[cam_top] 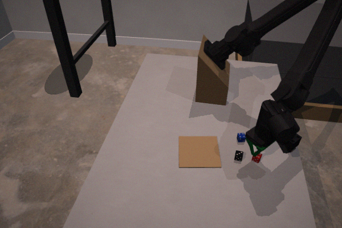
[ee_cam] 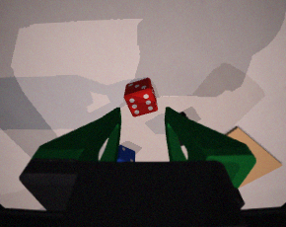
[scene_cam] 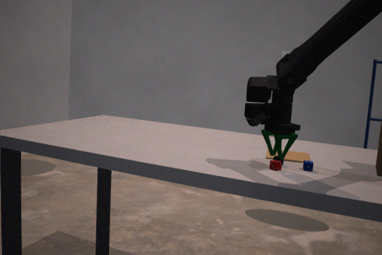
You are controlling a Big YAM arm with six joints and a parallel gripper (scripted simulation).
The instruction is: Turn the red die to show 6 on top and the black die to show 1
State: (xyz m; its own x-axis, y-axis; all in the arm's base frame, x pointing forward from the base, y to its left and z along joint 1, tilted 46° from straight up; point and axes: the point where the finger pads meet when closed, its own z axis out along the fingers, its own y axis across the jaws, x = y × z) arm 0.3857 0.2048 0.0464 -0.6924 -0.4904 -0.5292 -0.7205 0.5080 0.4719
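Blue die (ee_cam: 126, 154) partly hidden, wrist cam; pips unclear.

The robot arm (cam_top: 294, 5) (scene_cam: 335, 30) is showing matte black, long, smooth-sided links and chunky, rounded joint housings. Its gripper (cam_top: 255, 153) (scene_cam: 276, 156) (ee_cam: 142, 113) is pairing a dark, blocky body with green fingers, each tapering from a broad base to a narrow tip and framing an opening.

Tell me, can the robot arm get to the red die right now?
Probably yes. The end effector is partly open above the table, and the wrist view shows nothing between its fingers and the red die. It may need to shift over a little first.
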